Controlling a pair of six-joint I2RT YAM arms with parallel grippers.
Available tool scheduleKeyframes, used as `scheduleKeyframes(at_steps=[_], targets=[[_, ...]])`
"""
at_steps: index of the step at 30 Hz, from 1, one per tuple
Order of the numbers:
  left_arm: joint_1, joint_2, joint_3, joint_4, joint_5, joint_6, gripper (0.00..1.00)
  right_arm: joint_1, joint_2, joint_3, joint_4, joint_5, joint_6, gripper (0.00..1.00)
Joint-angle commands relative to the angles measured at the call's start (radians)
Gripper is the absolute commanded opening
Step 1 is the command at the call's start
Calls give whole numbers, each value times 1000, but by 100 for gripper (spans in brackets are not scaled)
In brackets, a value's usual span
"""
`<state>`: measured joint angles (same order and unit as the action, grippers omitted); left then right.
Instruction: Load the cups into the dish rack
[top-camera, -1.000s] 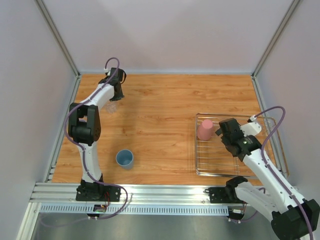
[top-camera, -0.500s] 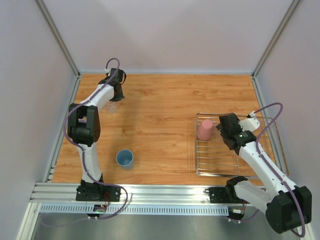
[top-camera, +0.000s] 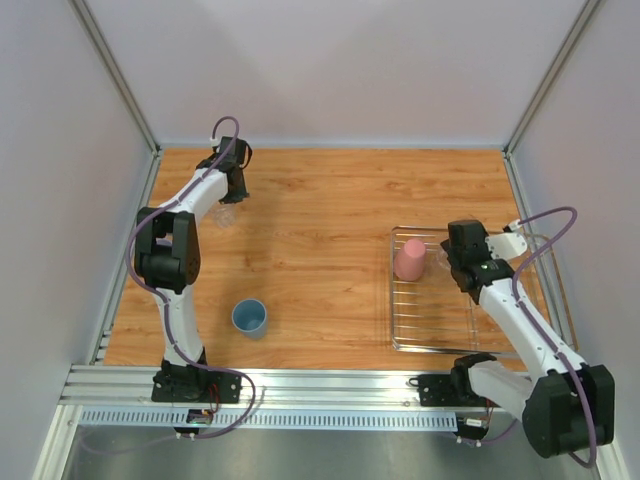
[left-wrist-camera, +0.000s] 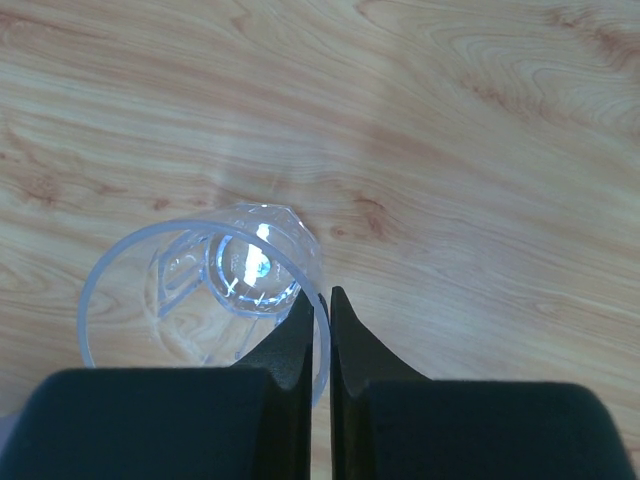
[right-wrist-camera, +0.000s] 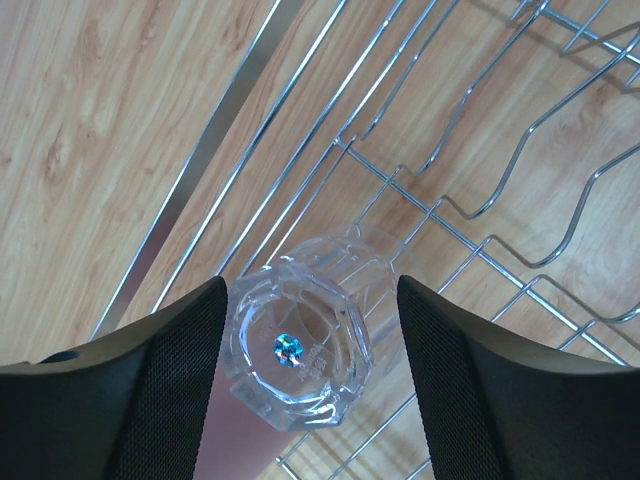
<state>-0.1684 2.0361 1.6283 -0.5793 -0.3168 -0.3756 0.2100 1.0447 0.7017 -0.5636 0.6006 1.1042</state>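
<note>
Grey panel walls enclose a wood-grain table (top-camera: 350, 200) with both arm bases bolted at its near edge. At the far left corner of the table the left end effector (left-wrist-camera: 318, 295) is closed narrow, its two black fingers pinching the wall of an upright clear glass tumbler (left-wrist-camera: 190, 290), one finger inside the rim and one outside. A small blue plastic cup (top-camera: 249, 318) stands mouth up on the bare wood, near the front left and well apart from either arm. On the right side lies the flat silver wire dish rack (top-camera: 430, 310). A small pink plastic cup (top-camera: 410, 259) stands in its far left corner. Just beside that cup the right end effector (right-wrist-camera: 312, 285) hangs over the rack with its fingers spread apart, straddling a second clear faceted glass tumbler (right-wrist-camera: 300, 345) that rests on the wires. A visible gap shows on at least one side, so no firm grip is evident.
</note>
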Motion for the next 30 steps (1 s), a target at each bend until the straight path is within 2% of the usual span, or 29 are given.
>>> scheduleKeyframes(at_steps=[1, 3, 5, 9, 10, 12, 16, 17, 21, 27, 30], targets=[[0, -82, -7, 9, 10, 27, 0, -26, 0, 48, 70, 12, -29, 70], [0, -85, -8, 7, 12, 29, 0, -32, 2, 102, -22, 16, -9, 71], [0, -93, -16, 13, 10, 32, 0, -32, -15, 123, -83, 11, 5, 77], [0, -108, -39, 19, 10, 32, 0, -31, -107, 125, -159, -71, -7, 74], [0, -111, -41, 21, 10, 33, 0, -31, -132, 111, -159, -122, -13, 67], [0, -112, -45, 21, 10, 32, 0, -31, -187, 95, -166, -189, -26, 58], [0, -117, -51, 24, 10, 27, 0, -31, -227, 94, -252, -251, -26, 55], [0, -117, -53, 25, 12, 24, 0, -29, -235, 96, -283, -257, -30, 50], [0, -117, -51, 27, 12, 24, 0, -31, -236, 87, -312, -304, -50, 20], [0, -117, -54, 30, 12, 17, 0, -31, -172, 35, -265, -381, -95, 4], [0, -120, -58, 29, 12, 14, 0, -31, -138, 32, -216, -374, -115, 3]])
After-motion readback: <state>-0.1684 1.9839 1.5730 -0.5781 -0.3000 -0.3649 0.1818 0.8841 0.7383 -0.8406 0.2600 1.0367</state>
